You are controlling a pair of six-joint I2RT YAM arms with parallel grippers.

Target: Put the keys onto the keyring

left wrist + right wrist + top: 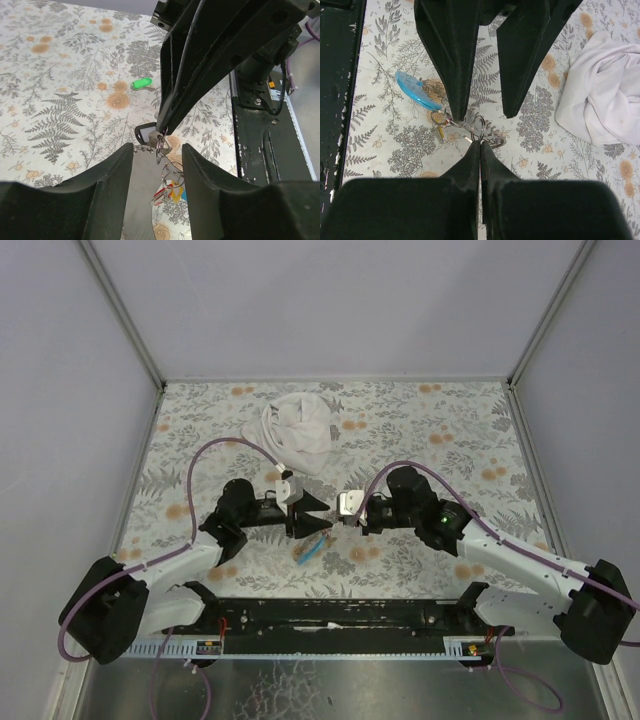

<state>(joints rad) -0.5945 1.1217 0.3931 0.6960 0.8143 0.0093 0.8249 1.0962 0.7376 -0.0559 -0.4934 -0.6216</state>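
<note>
My right gripper (480, 142) is shut on a thin metal ring of the keyring (478, 128), well above the table. More rings trail left to the light-blue piece (414, 90) hanging below. In the left wrist view the ring (160, 145) hangs from the right fingertips (165, 122), with red and yellow keys (171, 192) dangling on smaller rings below. My left gripper (157, 150) is open, its fingers on either side of that bunch. A green key (141, 83) lies alone on the table farther off. From above, both grippers (318, 518) meet at the table's middle.
A crumpled white cloth (300, 432) lies behind the grippers, to the right in the right wrist view (605, 95). The black base rail (330, 618) runs along the near edge. A small black tag (145, 133) on a chain hangs by the ring.
</note>
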